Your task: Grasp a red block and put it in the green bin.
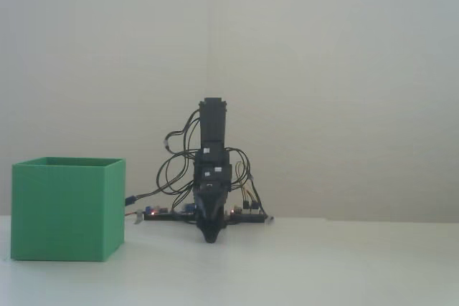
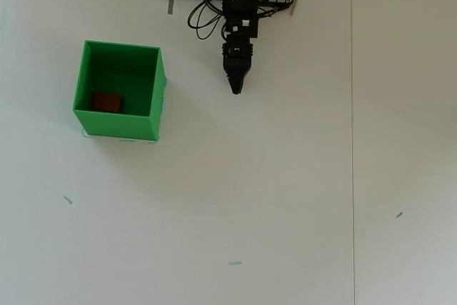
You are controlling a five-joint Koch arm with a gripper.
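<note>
Meanwhile, the red block (image 2: 108, 101) is lying inside the green bin (image 2: 120, 126) on the tabletop (image 2: 271, 198), while the end effector (image 2: 236, 90) is pointing down nearby, seemingly closed and empty.

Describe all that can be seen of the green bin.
The bin is a bright green, open-topped cube with thin, plain walls that look like matte plastic. It stands upright on the white table, left of the arm in both views, apart from the tool. The overhead view shows a red block on its floor, near one corner.
</note>
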